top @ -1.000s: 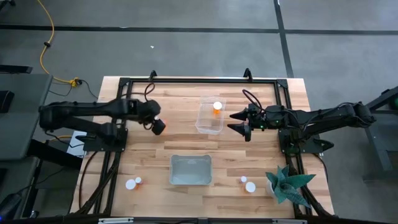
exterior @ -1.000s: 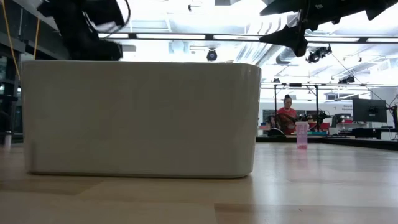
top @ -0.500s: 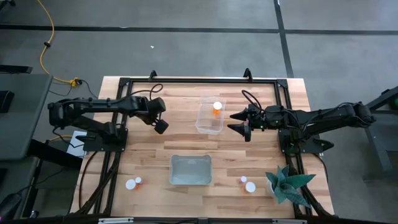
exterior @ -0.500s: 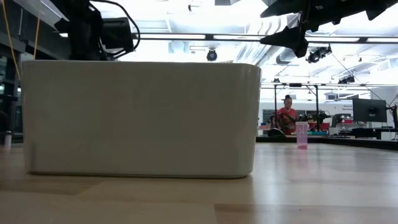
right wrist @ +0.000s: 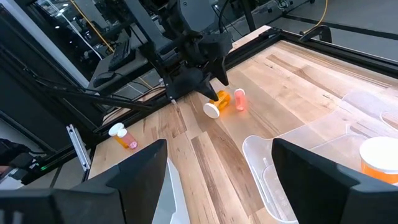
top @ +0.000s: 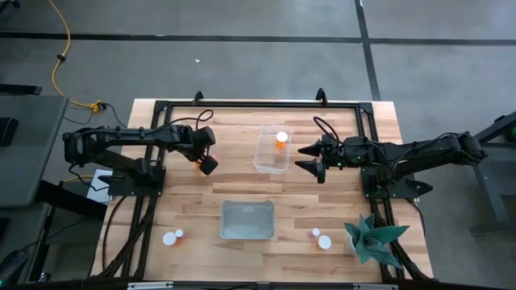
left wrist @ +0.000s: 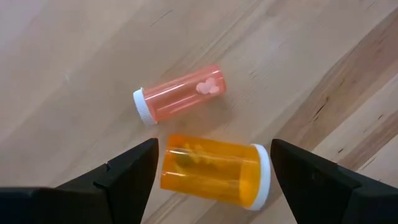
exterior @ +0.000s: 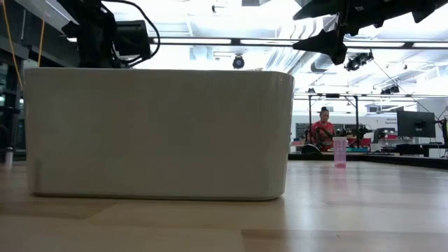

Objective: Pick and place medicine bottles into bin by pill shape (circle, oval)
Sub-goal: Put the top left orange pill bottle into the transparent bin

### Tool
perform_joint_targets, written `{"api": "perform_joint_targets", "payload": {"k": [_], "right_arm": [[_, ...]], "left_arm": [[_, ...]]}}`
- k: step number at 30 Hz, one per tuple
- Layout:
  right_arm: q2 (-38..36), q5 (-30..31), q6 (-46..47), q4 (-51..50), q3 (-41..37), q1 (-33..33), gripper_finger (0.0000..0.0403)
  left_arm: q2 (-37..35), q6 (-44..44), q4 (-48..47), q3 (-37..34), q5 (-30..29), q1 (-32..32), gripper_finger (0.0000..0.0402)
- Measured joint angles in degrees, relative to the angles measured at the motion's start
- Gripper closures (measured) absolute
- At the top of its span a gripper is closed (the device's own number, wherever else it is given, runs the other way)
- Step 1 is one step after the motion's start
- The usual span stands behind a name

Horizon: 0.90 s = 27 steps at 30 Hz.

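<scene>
**High view to wrist views: left gripper open above an orange bottle**

High view: the left gripper (top: pixel 207 163) hangs over the wooden table (top: pixel 185 201) with an orange bottle (top: pixel 206 164) beneath its fingers, left of the clear bin (top: pixel 272 151). That bin holds one white-capped bottle (top: pixel 281 138). The right gripper (top: pixel 310 158) waits just right of the clear bin, fingers spread and empty. A second, frosted bin (top: pixel 247 219) sits nearer the front edge, with two bottles (top: pixel 172 237) to its left and two more (top: pixel 320 238) to its right.

Low view: the frosted bin's wall (exterior: pixel 157 133) fills most of the frame; a pinkish bottle (exterior: pixel 340 152) stands upright beyond it.

Left wrist view: wide-set fingers (left wrist: pixel 121 171) flank the orange bottle (left wrist: pixel 214 170), not yet gripping it, beside a pinkish bottle (left wrist: pixel 179 96) lying on the wood.

Right wrist view: the left gripper (right wrist: pixel 208 87) is open above the orange bottle (right wrist: pixel 216 103) on the table.
</scene>
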Motion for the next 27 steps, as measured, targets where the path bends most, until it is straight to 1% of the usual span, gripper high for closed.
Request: {"api": "perform_joint_targets", "payload": {"k": [2,5,8,12,15,17,21,27], "right_arm": [[0.0,0.0,0.0,0.0,0.0,0.0,0.0121],[0.0,0.0,0.0,0.0,0.0,0.0,0.0121],[0.0,0.0,0.0,0.0,0.0,0.0,0.0121],[0.0,0.0,0.0,-0.1,0.0,0.0,0.0121],[0.0,0.0,0.0,-0.2,0.0,0.0,0.0121],[0.0,0.0,0.0,-0.2,0.0,0.0,0.0121],[0.0,0.0,0.0,-0.2,0.0,0.0,0.0121],[0.0,0.0,0.0,-0.2,0.0,0.0,0.0121]], "left_arm": [[-0.2,1.5,-0.4,0.0,0.1,0.0,0.0103],[-1.0,11.0,-2.0,0.6,2.6,-0.3,0.0103],[-1.1,23.0,-6.1,2.9,3.4,-1.5,0.0103],[-1.1,42.6,-11.0,5.5,3.2,-3.5,0.0103],[-1.1,56.8,-12.2,5.6,2.3,-4.9,0.0103],[-1.0,63.7,-12.0,5.6,0.7,-5.5,0.0103],[1.4,74.1,-11.5,5.6,-0.9,-6.0,0.0103],[7.0,82.9,-6.7,5.6,-1.9,-6.0,0.0103]]}}
